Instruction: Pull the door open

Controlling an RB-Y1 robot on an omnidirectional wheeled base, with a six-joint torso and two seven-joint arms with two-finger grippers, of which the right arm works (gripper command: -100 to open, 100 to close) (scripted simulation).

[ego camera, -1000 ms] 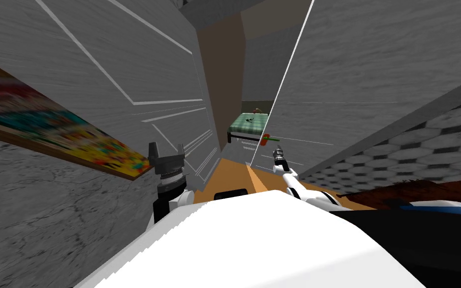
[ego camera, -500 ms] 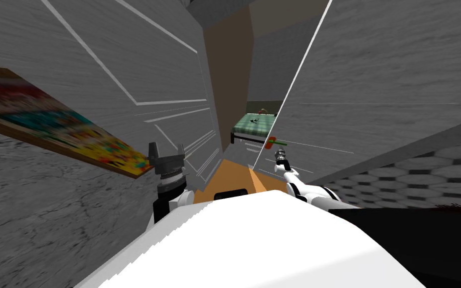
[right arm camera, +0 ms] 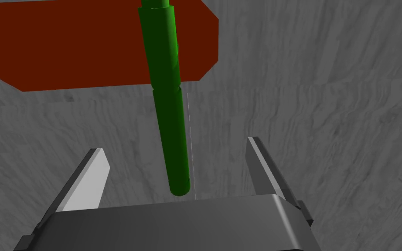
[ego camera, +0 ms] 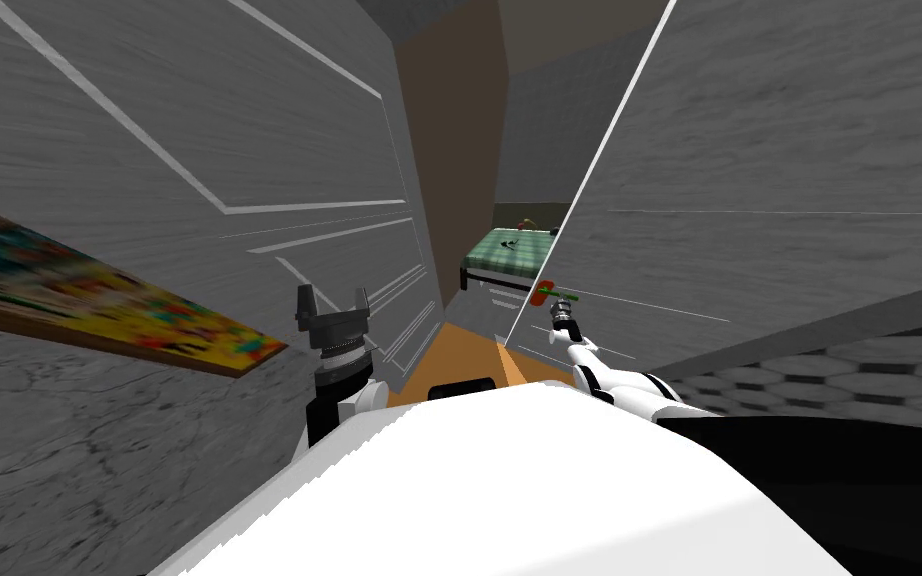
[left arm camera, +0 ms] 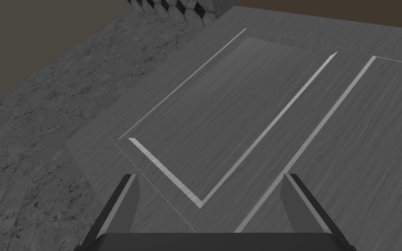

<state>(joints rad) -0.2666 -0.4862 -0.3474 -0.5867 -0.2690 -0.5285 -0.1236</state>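
The grey wood-grain door [ego camera: 749,200] stands ajar on my right, its pale edge [ego camera: 589,170] facing the gap. It carries a green lever handle [ego camera: 555,296] on a red plate [ego camera: 543,291]. My right gripper [ego camera: 557,308] is stretched out to that handle. In the right wrist view the green lever [right arm camera: 167,109] runs down from the red plate [right arm camera: 65,43] and ends between the fingers of the right gripper [right arm camera: 174,146], which stand open and clear of it. My left gripper [ego camera: 333,292] is held up, open and empty, facing a grey panelled surface [left arm camera: 248,113].
A colourful framed picture [ego camera: 99,300] hangs on the marbled grey wall to my left. Through the gap lie an orange floor [ego camera: 459,355] and a bed with a green cover [ego camera: 504,250]. A hexagon-tiled wall [ego camera: 849,370] and a black area [ego camera: 849,480] lie to the right.
The door's pale edge has swung to the right and the gap has widened a little. My right gripper has followed the handle. The whole view has shifted, so I have moved too.
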